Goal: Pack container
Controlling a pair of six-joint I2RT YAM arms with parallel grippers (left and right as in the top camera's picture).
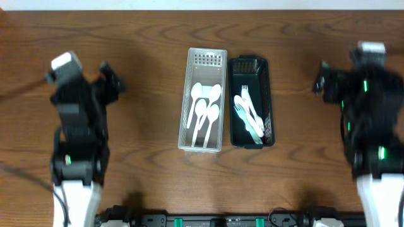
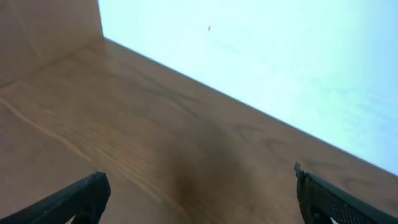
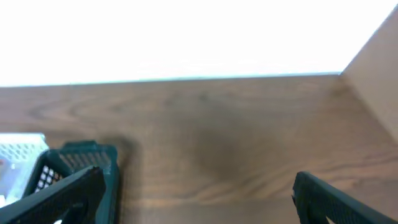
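Note:
A clear plastic container (image 1: 191, 101) holding white spoons (image 1: 206, 107) stands at the table's centre. A dark green container (image 1: 268, 94) holding white forks (image 1: 248, 113) stands right beside it. My left gripper (image 1: 107, 77) is open and empty at the far left; in the left wrist view (image 2: 199, 193) only bare wood lies between its fingers. My right gripper (image 1: 323, 77) is open and empty at the far right. The right wrist view (image 3: 199, 193) shows the green container (image 3: 87, 158) and the clear container's corner (image 3: 18, 149) at the left edge.
A brown wooden table (image 1: 145, 57) bears everything. A pale wall runs along the table's far edge (image 3: 186, 37). A black rail (image 1: 221, 221) lies at the front edge.

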